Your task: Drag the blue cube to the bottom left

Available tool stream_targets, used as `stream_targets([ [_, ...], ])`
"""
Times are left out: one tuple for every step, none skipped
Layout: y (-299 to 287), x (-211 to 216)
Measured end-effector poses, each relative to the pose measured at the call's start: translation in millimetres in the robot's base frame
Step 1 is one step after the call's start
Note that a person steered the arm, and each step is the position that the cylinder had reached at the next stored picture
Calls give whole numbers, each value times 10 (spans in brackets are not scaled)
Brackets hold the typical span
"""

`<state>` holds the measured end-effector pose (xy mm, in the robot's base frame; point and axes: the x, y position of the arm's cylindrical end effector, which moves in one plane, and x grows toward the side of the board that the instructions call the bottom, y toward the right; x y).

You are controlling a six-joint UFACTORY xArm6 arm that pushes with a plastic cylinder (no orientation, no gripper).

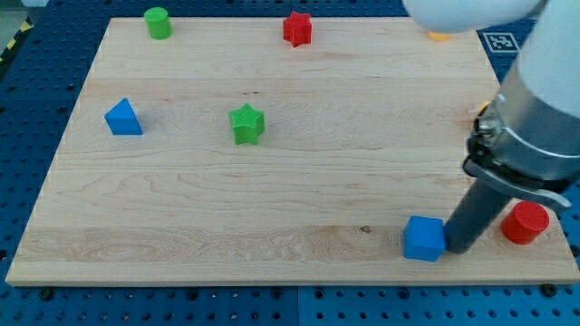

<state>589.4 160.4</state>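
My tip [459,248] is resting on the wooden board [272,195] near the view's bottom right corner, pressing against the right side of the blue cube [424,238] — the two are touching, with the cube sitting immediately to the view's left of the rod's end. The rod carries no fingers, so there is nothing clenching or releasing here; it is simply standing against the block's flank. The cube itself is lying close to the board's bottom edge, far over on the right half.

Just beside my tip on its other side, toward the view's right, a red cylinder [526,223] is standing near the board's right edge, apart from the rod. Well away from my tip, up and to the view's left, a green star [246,123] is sitting near the middle of the board. Farther left still, a blue triangular block [122,118] is lying near the left edge. Along the board's top edge, far above my tip, a red star [297,28] is sitting near the centre and a green cylinder [158,23] toward the top left. An orange block [439,36] is peeking out at the top — mostly hidden behind the arm's pale housing [471,14], its shape impossible to make out.
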Motion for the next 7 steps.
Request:
stream_targets([
  [-296, 5],
  [-392, 105],
  [-392, 173],
  [-497, 86],
  [-785, -80],
  [-1092, -83],
  [-1369, -96],
])
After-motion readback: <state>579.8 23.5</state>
